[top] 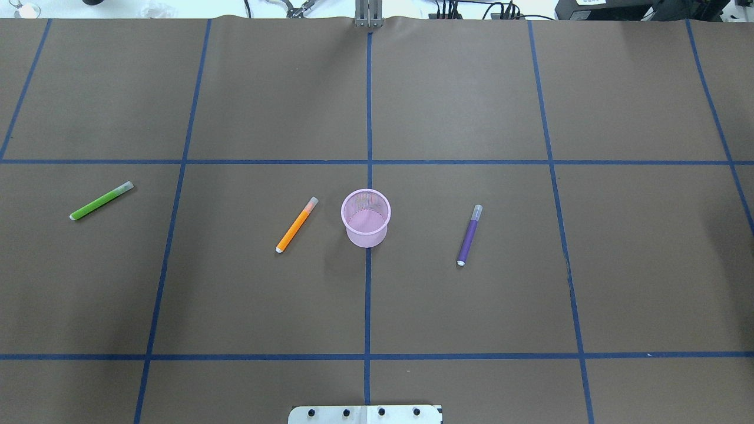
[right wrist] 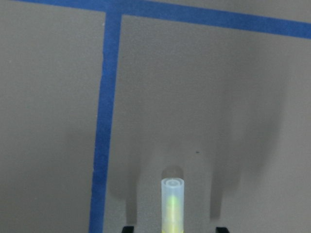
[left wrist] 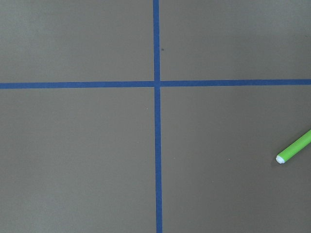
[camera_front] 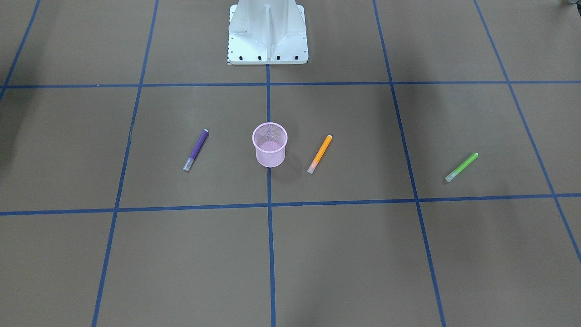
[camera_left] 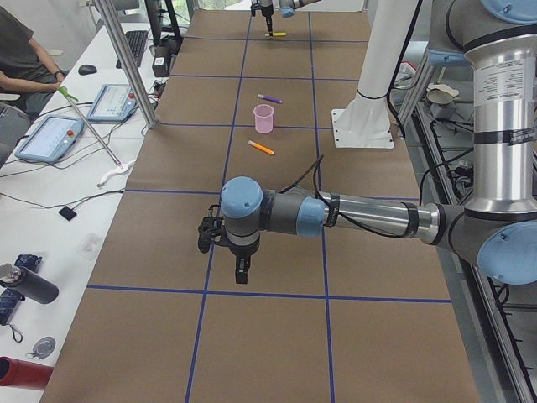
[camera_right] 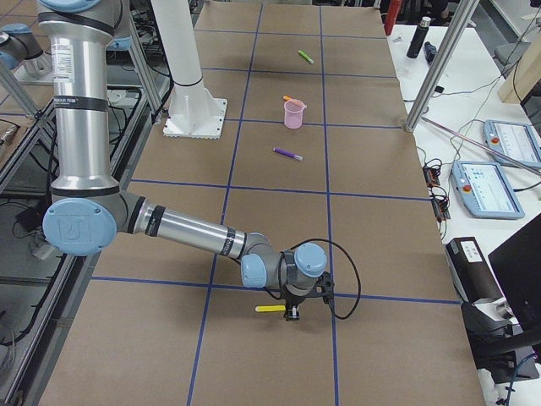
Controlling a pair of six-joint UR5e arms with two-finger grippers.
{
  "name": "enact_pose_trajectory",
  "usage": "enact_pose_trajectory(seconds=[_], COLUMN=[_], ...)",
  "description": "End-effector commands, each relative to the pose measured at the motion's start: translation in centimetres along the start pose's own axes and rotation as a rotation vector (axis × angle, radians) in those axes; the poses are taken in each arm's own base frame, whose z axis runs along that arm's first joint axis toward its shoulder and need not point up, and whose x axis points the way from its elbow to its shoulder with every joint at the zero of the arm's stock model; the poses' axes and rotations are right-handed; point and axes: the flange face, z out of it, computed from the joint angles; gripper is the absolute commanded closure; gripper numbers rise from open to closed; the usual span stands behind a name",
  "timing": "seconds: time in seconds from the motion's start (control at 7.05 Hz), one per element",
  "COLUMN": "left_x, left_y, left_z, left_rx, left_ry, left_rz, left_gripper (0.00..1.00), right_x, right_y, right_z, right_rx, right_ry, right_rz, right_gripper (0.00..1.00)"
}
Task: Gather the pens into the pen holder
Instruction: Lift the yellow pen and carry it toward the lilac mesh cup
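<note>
The pink mesh pen holder [camera_front: 270, 156] [top: 366, 234] stands upright mid-table with nothing in it. A purple pen [top: 469, 235], an orange pen [top: 297, 225] and a green pen [top: 101, 201] lie flat around it. At the table's far right end lies the yellow pen [camera_right: 270, 309], whose pale cap [right wrist: 173, 194] shows in the right wrist view. My right gripper [camera_right: 292, 315] is low over it, open, its fingertips [right wrist: 127, 229] wide on either side. My left gripper [camera_left: 241, 273] hangs over the table near the green pen [left wrist: 294, 148]. I cannot tell whether it is open or shut.
The robot's white base [camera_front: 268, 36] stands at the table's near-robot edge. Blue tape lines grid the brown table. An operators' bench with tablets [camera_left: 50, 134], bottles [camera_left: 25, 285] and a seated person [camera_left: 21, 50] runs along the far side, with metal posts [camera_left: 126, 59].
</note>
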Motion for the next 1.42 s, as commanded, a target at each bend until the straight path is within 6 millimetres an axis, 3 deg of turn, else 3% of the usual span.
enact_pose_trajectory(seconds=[0.0, 0.14, 0.71, 1.14, 1.28], left_x=[-0.05, -0.05, -0.10, -0.10, -0.10], left_y=[0.01, 0.01, 0.01, 0.01, 0.01], left_z=[0.04, 0.04, 0.10, 0.10, 0.10], left_rx=[-0.001, -0.001, -0.002, -0.002, -0.002], left_ry=[0.001, 0.001, 0.001, 0.001, 0.001], left_rz=[-0.001, -0.001, -0.002, -0.002, -0.001], left_gripper=[0.00, 0.00, 0.00, 0.00, 0.00], right_x=[-0.34, -0.23, -0.01, 0.01, 0.05], right_y=[-0.01, 0.06, 0.31, 0.34, 0.44], right_z=[0.27, 0.39, 0.62, 0.67, 0.72], right_rx=[-0.006, -0.009, -0.015, -0.016, -0.018], right_ry=[-0.001, -0.001, 0.000, -0.003, -0.004], right_rz=[-0.008, -0.007, -0.005, -0.002, -0.003], right_gripper=[0.42, 0.49, 0.53, 0.61, 0.73])
